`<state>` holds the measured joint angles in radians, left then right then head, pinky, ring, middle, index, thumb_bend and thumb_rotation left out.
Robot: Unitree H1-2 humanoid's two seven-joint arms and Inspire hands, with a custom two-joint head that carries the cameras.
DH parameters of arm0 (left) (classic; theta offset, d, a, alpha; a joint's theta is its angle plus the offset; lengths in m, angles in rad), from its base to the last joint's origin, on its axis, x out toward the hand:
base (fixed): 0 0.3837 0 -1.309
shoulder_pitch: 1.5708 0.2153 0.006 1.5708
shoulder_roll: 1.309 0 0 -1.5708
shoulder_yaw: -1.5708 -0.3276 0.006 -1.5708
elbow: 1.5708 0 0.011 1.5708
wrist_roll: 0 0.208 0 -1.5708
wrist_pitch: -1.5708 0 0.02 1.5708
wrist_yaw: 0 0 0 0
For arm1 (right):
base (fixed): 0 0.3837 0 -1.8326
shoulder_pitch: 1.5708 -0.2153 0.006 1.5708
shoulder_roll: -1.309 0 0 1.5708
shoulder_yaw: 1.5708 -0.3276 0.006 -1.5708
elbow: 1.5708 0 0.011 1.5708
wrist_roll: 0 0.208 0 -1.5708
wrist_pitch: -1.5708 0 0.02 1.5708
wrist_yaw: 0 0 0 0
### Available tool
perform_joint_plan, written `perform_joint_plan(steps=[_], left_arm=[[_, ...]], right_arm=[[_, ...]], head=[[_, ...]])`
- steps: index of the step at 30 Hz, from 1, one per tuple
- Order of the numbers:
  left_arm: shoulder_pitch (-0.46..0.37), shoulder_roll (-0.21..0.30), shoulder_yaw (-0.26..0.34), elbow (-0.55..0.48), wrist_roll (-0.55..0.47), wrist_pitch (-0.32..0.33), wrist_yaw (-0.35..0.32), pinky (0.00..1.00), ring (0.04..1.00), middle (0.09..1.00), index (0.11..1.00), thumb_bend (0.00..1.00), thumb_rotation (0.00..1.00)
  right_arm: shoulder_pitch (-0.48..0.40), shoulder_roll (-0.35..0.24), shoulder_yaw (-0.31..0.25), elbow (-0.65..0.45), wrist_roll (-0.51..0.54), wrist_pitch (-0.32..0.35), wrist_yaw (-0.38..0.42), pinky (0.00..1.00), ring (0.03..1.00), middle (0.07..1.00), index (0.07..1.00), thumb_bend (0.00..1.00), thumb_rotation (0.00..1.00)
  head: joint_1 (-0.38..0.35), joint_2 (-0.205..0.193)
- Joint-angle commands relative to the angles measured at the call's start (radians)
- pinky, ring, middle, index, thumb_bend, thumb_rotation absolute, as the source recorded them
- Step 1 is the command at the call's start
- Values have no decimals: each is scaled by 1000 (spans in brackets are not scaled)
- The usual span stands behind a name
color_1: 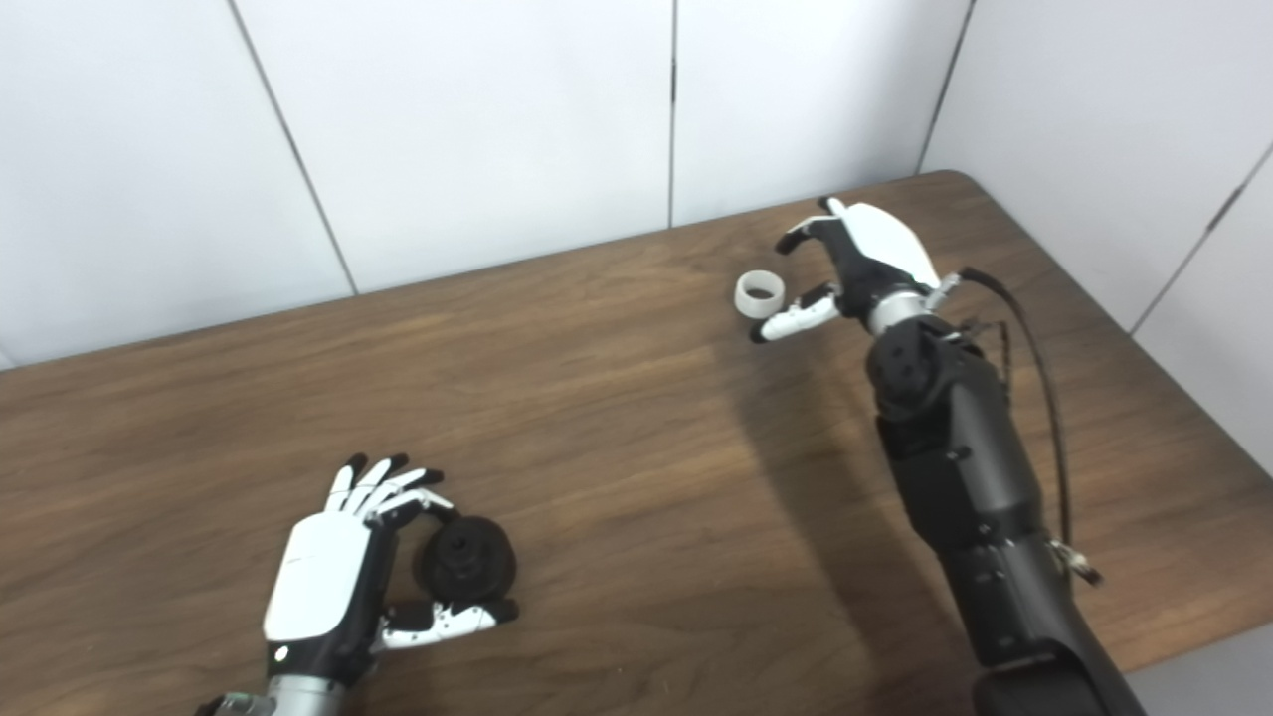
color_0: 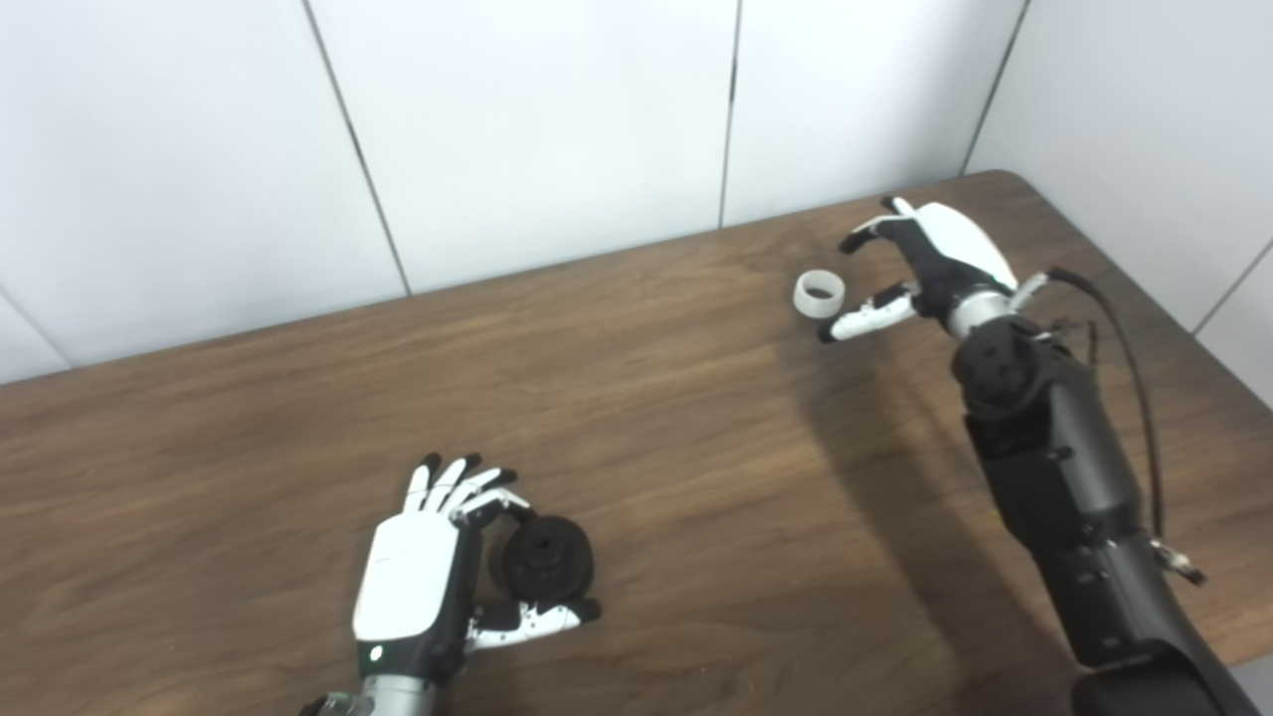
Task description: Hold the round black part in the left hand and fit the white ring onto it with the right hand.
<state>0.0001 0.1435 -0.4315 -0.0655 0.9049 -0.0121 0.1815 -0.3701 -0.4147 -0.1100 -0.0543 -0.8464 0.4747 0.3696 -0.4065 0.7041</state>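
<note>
Nearest the camera, the round black part lies on the wooden table at the front left, cradled by the left hand: the thumb runs under its near side and one finger curls over its far side, the other fingers spread forward. Whether the hand truly clamps it or only brackets it I cannot tell; the part seems to rest on the wood. It looks like a stepped, moulded disc with a raised hub and a central hole, probably stiff and light, with a matte surface that should not slip much. Its outer rim is the place to hold, leaving the hub free for the ring.

Far off at the back right, well apart from the black part, the white ring lies flat on the table, hole upward. It reads as a short rigid sleeve, very light and smooth, so likely to skate or tip if nudged sideways. A pinch across its outer wall, thumb against finger, would suit it best.

Beside it, the right hand is spread, holding nothing; its thumb reaches just beside the ring's near side and a curled finger hangs beyond its far side, with no visible contact.
</note>
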Motion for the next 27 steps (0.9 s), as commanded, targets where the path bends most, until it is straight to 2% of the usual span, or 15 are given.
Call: perform_joint_plan(steps=[1,5,11,17,27], left_arm=[[65,48,12,73,-2,-8,10,1000,908,791,483,523,50],[70,54,16,61,2,6,-12,1000,914,796,484,524,50],[78,61,22,66,9,-7,-7,1000,910,790,484,523,50],[85,62,25,64,10,-5,-8,1000,906,792,484,523,50],[106,62,28,81,5,-24,9,1000,904,795,484,523,50]], right_arm=[[-54,-41,4,3,-7,-6,-23,1000,1000,980,708,848,206],[-87,-48,24,58,7,-6,-39,1000,1000,976,716,861,215],[-141,-37,29,142,8,-5,-59,1000,1000,983,739,855,229],[-174,-37,78,215,11,-6,-91,1000,1000,962,718,855,221],[-201,-12,83,289,14,-5,-119,1000,998,955,738,829,231]], head=[[-3,-1],[-13,-8],[-15,-16],[-9,-26],[15,-27]])
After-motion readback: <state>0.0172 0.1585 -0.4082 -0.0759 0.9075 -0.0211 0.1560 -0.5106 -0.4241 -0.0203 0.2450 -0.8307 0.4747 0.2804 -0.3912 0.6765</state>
